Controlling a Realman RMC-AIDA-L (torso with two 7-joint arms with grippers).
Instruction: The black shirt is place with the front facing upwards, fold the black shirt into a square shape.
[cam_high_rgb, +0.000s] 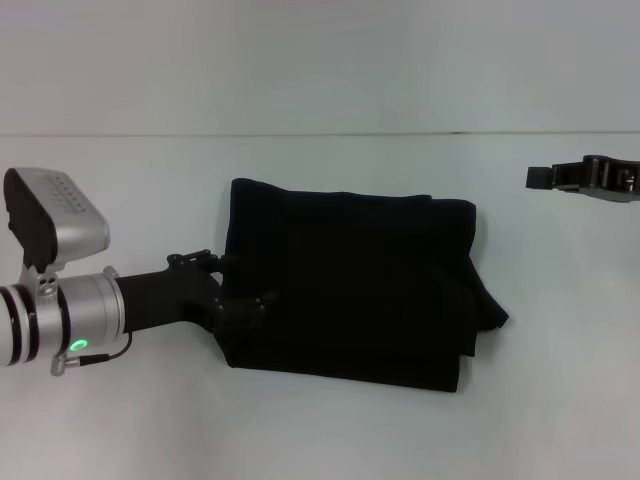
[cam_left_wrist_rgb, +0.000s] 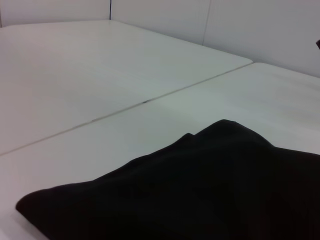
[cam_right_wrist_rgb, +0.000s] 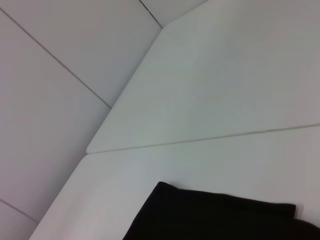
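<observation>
White table is carrying the folded black shirt, with the left gripper lying at its left edge, grip unclear, and the right gripper hanging well apart, grip unclear.

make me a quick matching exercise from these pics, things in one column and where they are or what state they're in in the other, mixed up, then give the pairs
Things:
1. black shirt
2. left hand
3. right hand
4. table

Places or states:
A. at the shirt's left edge, against the cloth
B. white, with a thin seam running across it
C. off to the right, apart from the shirt
D. folded into a rough rectangle in the middle

Pairs: 1-D, 2-A, 3-C, 4-B
</observation>
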